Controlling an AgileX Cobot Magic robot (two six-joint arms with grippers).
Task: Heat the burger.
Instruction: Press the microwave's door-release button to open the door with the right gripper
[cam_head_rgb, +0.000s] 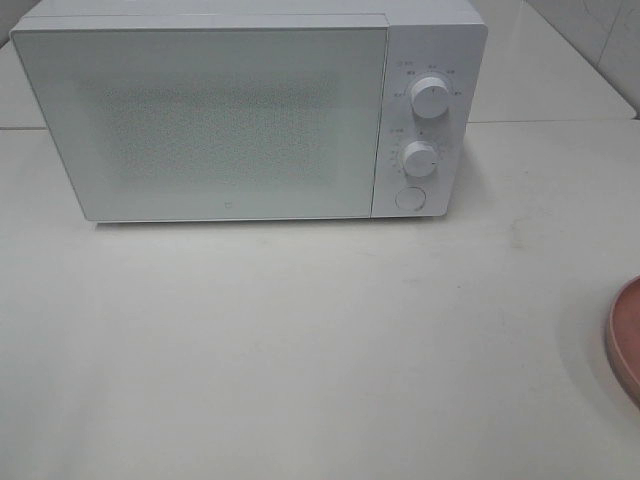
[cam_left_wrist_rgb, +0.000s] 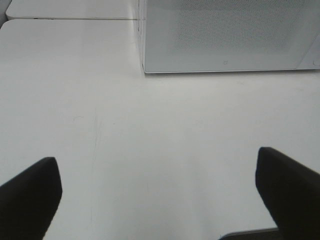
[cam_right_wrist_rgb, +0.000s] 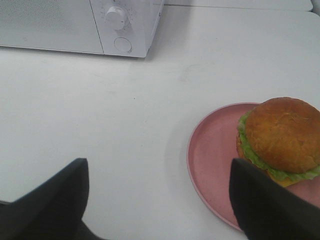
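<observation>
Microwave door is shut. Burger sits on the pink plate, on the table forward of the microwave and beyond its right end. Left gripper and right gripper both stand wide open, holding nothing. Risks: a pinch on the domed bun alone would likely slide the layers apart. Carrying the burger over before the door opens would drive it into the door.

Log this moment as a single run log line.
microwave: door shut | burger: on pink plate | left end effector: open, empty | right end effector: open, empty
</observation>
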